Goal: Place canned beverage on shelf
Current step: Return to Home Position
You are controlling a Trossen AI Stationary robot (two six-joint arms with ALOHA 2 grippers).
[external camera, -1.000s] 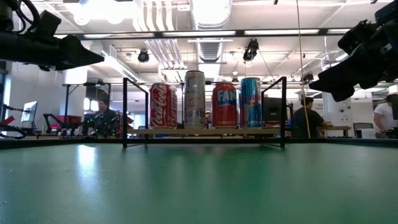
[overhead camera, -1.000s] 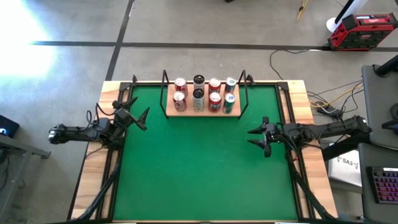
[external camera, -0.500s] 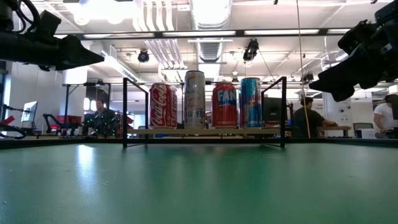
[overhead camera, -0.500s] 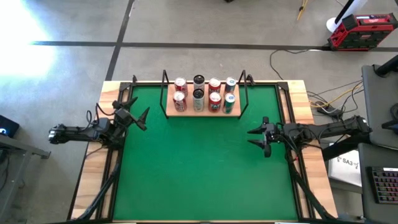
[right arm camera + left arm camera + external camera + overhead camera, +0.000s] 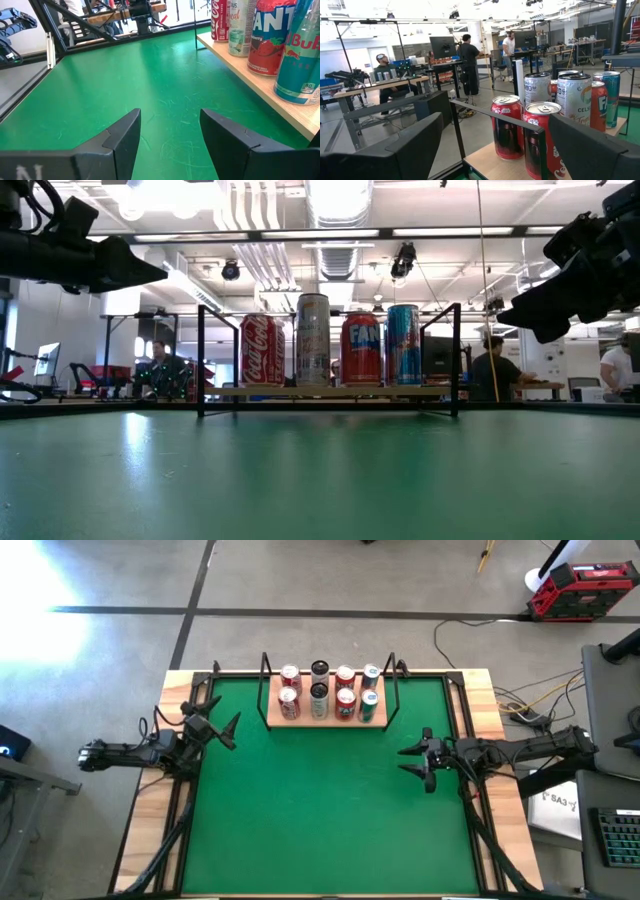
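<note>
Seen from above, a grey concrete floor [image 5: 330,580] fills the top of the frame, crossed by a dark line [image 5: 300,610], with a red toolbox [image 5: 583,590] at upper right. The low view's top shows white ceiling ducts [image 5: 335,205] and strip lights [image 5: 440,232]. In the left wrist view, a workbench [image 5: 375,86], a monitor [image 5: 442,46] and a standing person [image 5: 468,60] occupy the upper left and middle.

My wooden table [image 5: 485,740] carries a green mat [image 5: 320,810] across most of its top. In the upper middle of the high view the shelf [image 5: 328,723] stands on the mat, bearing eight upright cans [image 5: 319,693] in two rows of four.
</note>
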